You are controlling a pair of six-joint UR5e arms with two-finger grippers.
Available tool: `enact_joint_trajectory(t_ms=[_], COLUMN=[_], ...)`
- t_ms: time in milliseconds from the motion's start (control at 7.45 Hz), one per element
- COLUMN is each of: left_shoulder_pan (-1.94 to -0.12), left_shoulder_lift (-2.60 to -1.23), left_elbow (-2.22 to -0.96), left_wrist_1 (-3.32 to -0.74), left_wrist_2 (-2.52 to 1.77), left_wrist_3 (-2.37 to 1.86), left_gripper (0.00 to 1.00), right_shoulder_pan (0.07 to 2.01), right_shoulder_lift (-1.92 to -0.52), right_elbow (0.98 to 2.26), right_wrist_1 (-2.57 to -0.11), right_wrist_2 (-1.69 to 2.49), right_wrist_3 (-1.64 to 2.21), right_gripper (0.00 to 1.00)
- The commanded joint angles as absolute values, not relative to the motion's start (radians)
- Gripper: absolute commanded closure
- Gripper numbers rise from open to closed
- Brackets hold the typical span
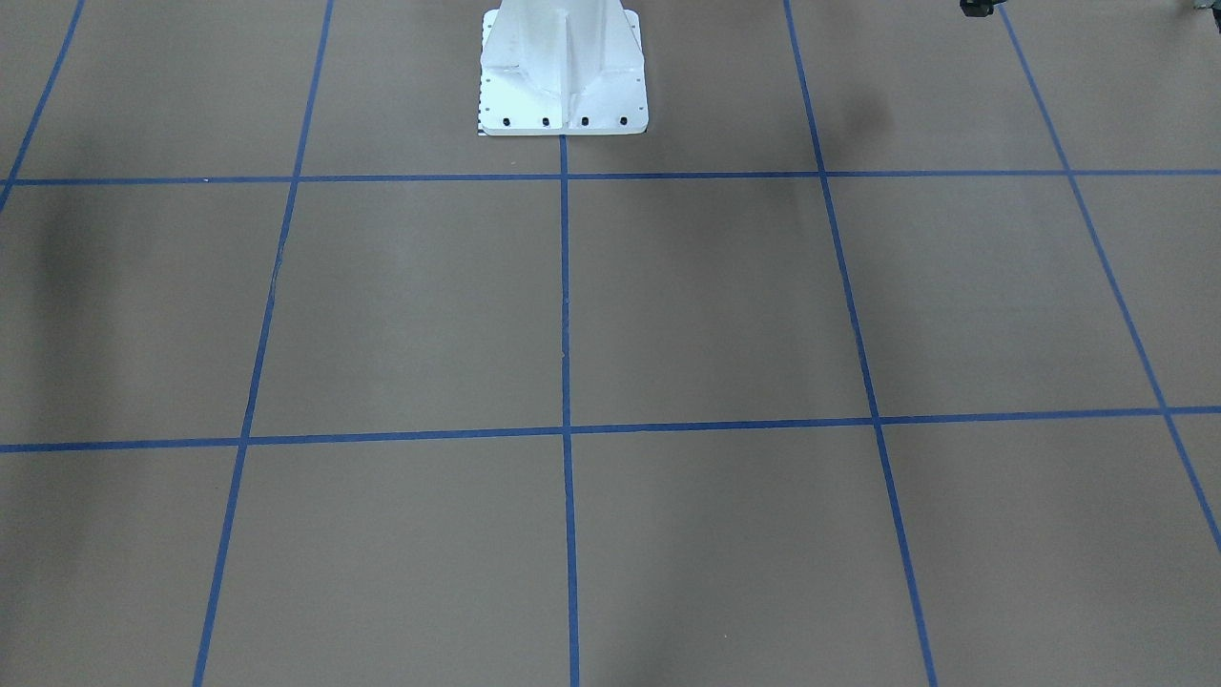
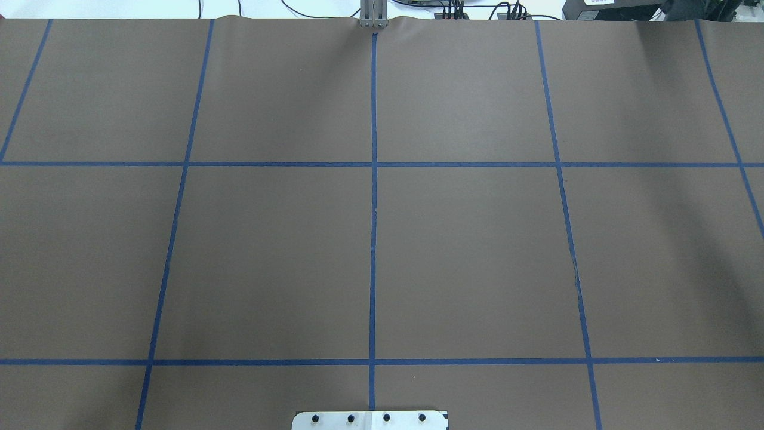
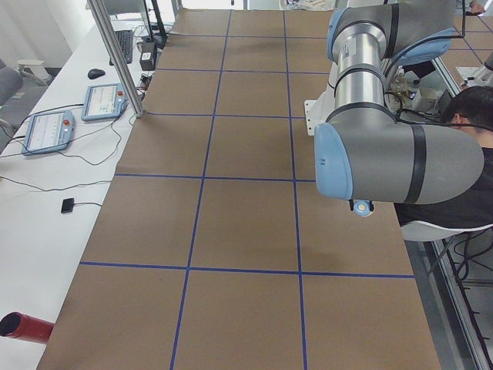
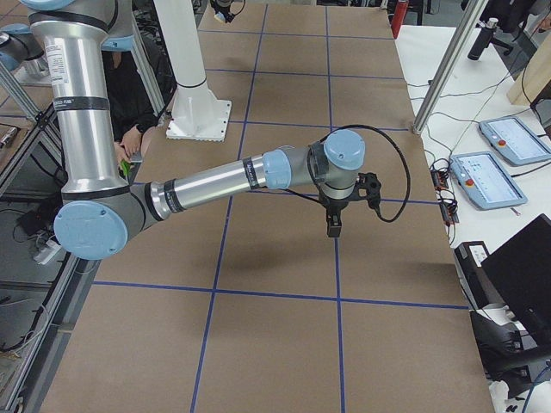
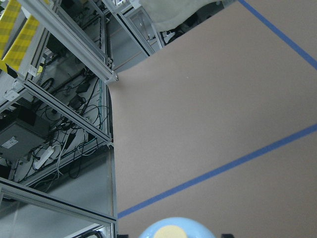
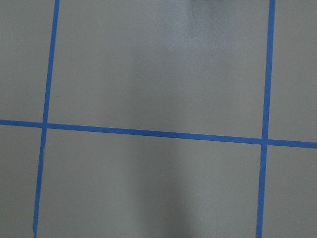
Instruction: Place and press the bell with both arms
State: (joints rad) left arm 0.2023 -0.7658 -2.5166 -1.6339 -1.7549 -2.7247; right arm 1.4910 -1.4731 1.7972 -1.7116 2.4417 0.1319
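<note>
The bell (image 5: 173,231) shows at the bottom edge of the left wrist view: a light-blue dome with a pale yellow button, held above the brown table near its edge. It also shows in the exterior left view (image 3: 360,207), hanging under the near arm's elbow. The left gripper is shut on it, and its fingers are almost fully out of frame. The right gripper (image 4: 332,225) shows only in the exterior right view, pointing down high above the table. It is open. The right wrist view shows only table and blue tape.
The white pedestal base (image 1: 563,76) stands at the table's robot side. A seated person (image 3: 462,154) is beside the table near the left arm. Teach pendants (image 4: 486,179) and cables lie on the white bench. A red cylinder (image 3: 23,327) lies at a corner.
</note>
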Motion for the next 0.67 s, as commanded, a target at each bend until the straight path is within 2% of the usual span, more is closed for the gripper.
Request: enact_joint_trajectory(t_ms=[0,134,269,537], left_shoulder_pan=[0.065,-0.048,-0.146,-0.346], left_shoulder_lift=[-0.817,-0.922,-1.097,-1.523], left_elbow=[-2.519,-2.517,-2.514,-2.432], left_wrist_1=[-1.626,-1.544,-1.378,-1.107], left_wrist_2=[-1.666,-1.663,-1.640,-1.542], left_wrist_3=[-2.468,-2.310,-2.149,-1.818], left_gripper=[1.00,1.00,1.00,1.00], right_shoulder_pan=[1.491,1.491,1.491,1.491], right_shoulder_lift=[-1.473,-1.473,-1.473,-1.473], right_elbow=[1.793,1.793,1.790,1.776], right_wrist_1=[-1.712,-1.713,-1.713,-1.713], right_wrist_2=[2.442,2.442,2.444,2.447], right_wrist_3=[0.132,0.132,0.132,0.132], right_gripper=[0.00,0.00,0.00,0.00])
